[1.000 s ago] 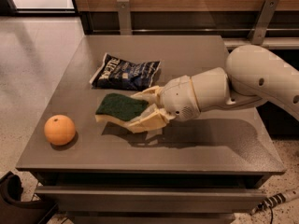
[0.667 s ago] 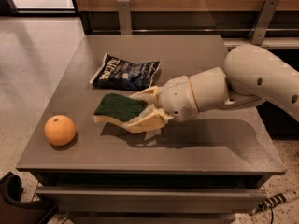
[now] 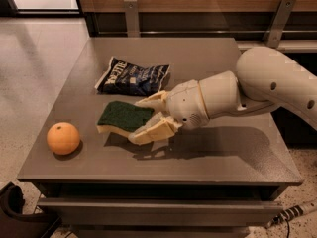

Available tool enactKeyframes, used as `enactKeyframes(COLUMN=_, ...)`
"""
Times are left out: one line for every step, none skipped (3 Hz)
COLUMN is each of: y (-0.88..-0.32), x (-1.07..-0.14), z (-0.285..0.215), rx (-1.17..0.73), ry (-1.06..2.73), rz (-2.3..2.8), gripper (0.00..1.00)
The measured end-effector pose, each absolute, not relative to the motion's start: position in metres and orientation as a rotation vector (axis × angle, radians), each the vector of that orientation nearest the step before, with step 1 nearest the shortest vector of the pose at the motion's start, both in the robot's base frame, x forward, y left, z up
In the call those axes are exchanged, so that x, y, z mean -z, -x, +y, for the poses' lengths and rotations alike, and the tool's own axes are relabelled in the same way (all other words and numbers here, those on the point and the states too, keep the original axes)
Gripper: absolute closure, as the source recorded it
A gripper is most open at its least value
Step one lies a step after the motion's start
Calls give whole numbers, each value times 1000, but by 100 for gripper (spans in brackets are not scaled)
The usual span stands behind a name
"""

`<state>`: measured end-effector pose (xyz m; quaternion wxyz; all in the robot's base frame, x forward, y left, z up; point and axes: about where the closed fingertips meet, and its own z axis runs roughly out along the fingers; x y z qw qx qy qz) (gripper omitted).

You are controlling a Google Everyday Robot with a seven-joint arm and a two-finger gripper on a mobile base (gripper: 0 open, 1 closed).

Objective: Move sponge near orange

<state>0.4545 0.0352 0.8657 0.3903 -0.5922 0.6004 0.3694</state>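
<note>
Sponge (image 3: 123, 116) and gripper (image 3: 138, 121) have edged slightly toward the orange (image 3: 63, 138) since the earlier frames; the orange and the dark blue snack bag (image 3: 132, 77) lie as they did. The gripper, to the right of the orange, is opening around the sponge's right end, with one pale finger behind it and one in front. The sponge sits green side up, tilted, with its left end nearest the orange. A shadow lies beneath it as the gripper lets it go.

Progress: the carry appears finished and the release is under way. A clear gap of bare tabletop remains between sponge and orange as the gripper opens.

Count: one sponge, one orange, one snack bag (beyond the sponge, farther from the orange), one gripper, one table.
</note>
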Motion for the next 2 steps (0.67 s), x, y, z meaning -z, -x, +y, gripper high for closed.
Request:
enactKeyframes(y=-454, x=-866, z=37, rx=-939, ry=1508, rz=1524, gripper=0)
enactKeyframes(y=-454, x=-866, z=37, rx=-939, ry=1508, rz=1524, gripper=0)
